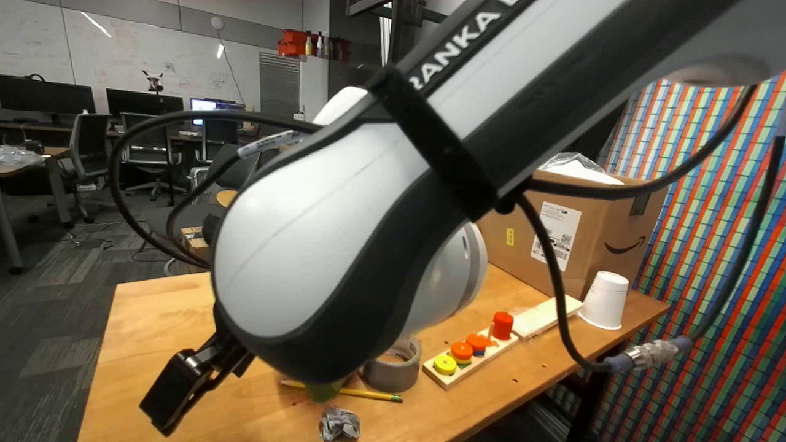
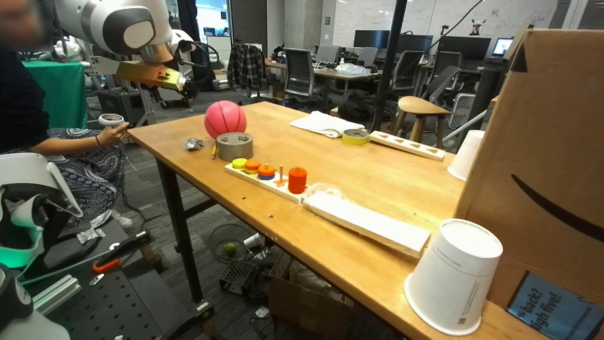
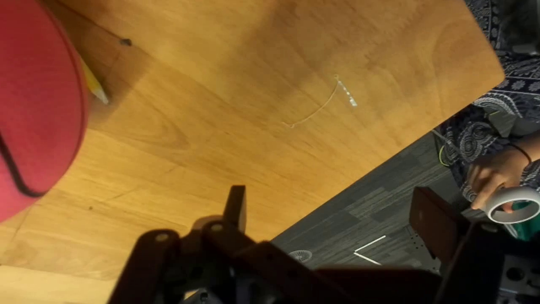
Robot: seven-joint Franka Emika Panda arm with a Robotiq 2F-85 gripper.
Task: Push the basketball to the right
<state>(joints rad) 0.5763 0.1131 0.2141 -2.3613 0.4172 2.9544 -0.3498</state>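
Gripper [image 3: 333, 213] is hanging by the end edge of the table [image 3: 261, 139], its 2 fingers [image 3: 235, 207] standing wide apart and holding nothing. In the wrist view 1 finger is showing against the table, the other against the floor [image 3: 367, 211] past that edge; both are showing apart from the basketball [image 3: 38, 109].

Basketball, pink-red with dark seams, is resting on the table near the end edge, between that edge's 2 corners. In an exterior view the arm [image 1: 368, 245] is screening most or all of it.

Grey tape roll [image 2: 235, 150] is lying flat just beside the basketball, toward the long edge where a peg board [image 2: 284, 191] is lying. Whether they are touching, I am unable to tell. Pencil [image 1: 371, 393] is lying beside this roll, its sharpened tip showing by the basketball in the wrist view; crumpled foil [image 1: 339, 423] is lying near the pencil.

Peg board is bearing coloured pieces [image 2: 297, 180]. A pale slab [image 2: 365, 219] is continuing its line along the edge; a white cup [image 2: 455, 276] is standing upside down just beside the slab's end. Along the opposite long edge, a white cloth [image 2: 325, 123], yellow tape roll [image 2: 355, 137] and holed rack [image 2: 406, 145] are lying. Past the end edge, a person's hand [image 3: 495, 171] is holding a white controller [image 3: 517, 193].
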